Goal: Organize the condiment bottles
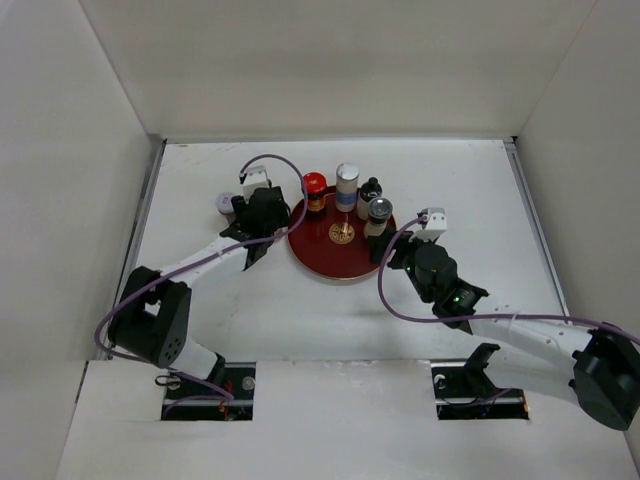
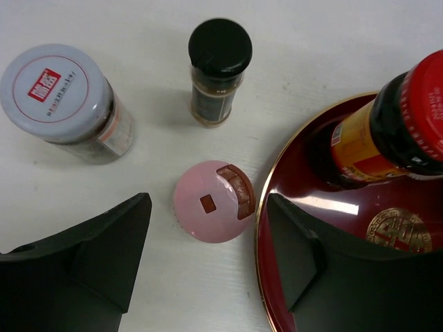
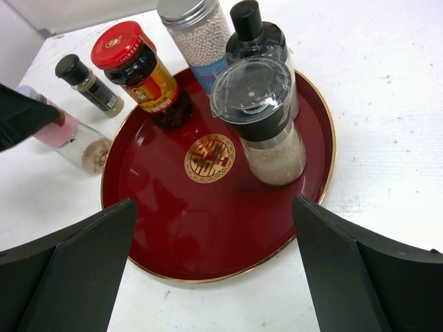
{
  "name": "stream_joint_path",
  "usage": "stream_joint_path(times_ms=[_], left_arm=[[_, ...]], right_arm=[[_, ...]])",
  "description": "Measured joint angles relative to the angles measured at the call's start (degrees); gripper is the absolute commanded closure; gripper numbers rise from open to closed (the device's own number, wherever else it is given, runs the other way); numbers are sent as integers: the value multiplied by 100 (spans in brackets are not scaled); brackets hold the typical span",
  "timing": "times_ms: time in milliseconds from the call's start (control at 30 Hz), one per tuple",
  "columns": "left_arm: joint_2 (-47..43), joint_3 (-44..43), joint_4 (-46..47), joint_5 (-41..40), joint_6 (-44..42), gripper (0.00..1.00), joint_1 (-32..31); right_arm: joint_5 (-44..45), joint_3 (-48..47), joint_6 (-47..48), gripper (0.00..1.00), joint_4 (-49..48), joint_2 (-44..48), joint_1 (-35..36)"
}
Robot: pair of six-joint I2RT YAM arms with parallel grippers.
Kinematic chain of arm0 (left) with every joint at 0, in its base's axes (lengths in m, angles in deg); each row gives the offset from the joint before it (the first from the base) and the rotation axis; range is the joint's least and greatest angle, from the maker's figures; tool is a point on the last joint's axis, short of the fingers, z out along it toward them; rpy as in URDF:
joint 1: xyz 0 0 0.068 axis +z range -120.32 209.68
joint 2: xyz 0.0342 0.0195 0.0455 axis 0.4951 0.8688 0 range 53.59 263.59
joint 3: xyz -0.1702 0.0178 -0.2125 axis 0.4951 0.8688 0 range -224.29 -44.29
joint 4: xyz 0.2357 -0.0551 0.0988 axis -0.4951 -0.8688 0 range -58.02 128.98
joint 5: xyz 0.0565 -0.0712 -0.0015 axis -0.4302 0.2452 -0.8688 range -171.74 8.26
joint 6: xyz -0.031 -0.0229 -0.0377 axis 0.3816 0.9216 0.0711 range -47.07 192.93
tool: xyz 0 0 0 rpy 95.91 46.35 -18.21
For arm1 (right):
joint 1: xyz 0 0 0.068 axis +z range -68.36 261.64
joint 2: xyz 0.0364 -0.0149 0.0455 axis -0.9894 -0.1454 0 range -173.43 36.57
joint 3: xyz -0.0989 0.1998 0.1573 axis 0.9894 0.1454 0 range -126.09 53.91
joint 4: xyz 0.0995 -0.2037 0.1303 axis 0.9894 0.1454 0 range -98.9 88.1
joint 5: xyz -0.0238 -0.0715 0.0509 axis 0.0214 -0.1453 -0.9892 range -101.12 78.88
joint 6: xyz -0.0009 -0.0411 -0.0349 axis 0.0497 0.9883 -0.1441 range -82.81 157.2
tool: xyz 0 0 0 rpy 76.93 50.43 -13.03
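Note:
Four condiment bottles stand at the back of the round dark-red tray (image 1: pixel 335 262): a red-capped dark jar (image 1: pixel 314 190), a white blue-banded cylinder (image 1: pixel 347 185), a thin dark bottle (image 1: pixel 371 189) and a grey-capped beige shaker (image 1: pixel 379 214). In the left wrist view, a pink-capped bottle (image 2: pixel 211 202), a black-topped bottle (image 2: pixel 219 69) and a silver-lidded jar (image 2: pixel 59 97) stand on the table left of the tray (image 2: pixel 302 162). My left gripper (image 2: pixel 211 259) is open above the pink-capped bottle, its right finger over the tray rim. My right gripper (image 3: pixel 221 277) is open and empty at the tray's right edge.
White walls close in the table on the left, back and right. In the top view, my left gripper (image 1: pixel 266 215) hides the pink-capped bottle, and my right gripper (image 1: pixel 400 252) is at the tray's right edge. The silver-lidded jar (image 1: pixel 224 203) is leftmost.

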Motion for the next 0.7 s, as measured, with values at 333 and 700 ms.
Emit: stream_joint_path(times_ms=[333, 700], left_arm=[[306, -2, 90, 74, 55, 64, -17], [-922, -87, 0, -404, -33, 65, -894]], right_arm=[[0, 0, 0, 0, 0, 0, 0], [0, 0, 0, 0, 0, 31, 0]])
